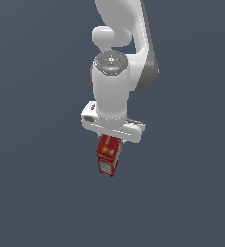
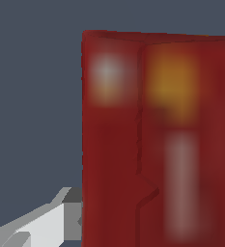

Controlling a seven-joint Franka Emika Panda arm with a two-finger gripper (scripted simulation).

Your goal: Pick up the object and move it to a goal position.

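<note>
The object is a small red box (image 1: 108, 154) with yellow-orange spots and a whitish label panel. In the exterior view it hangs below the white hand of my gripper (image 1: 110, 141), over a plain dark grey ground. In the wrist view the red box (image 2: 157, 140) fills most of the picture, very close and blurred. One grey finger (image 2: 61, 222) presses against its side; the other finger is hidden behind the box. The gripper is shut on the box. No goal mark shows in either view.
The white arm (image 1: 119, 58) rises above the gripper in the exterior view. Around it there is only the plain dark grey ground (image 1: 32, 193).
</note>
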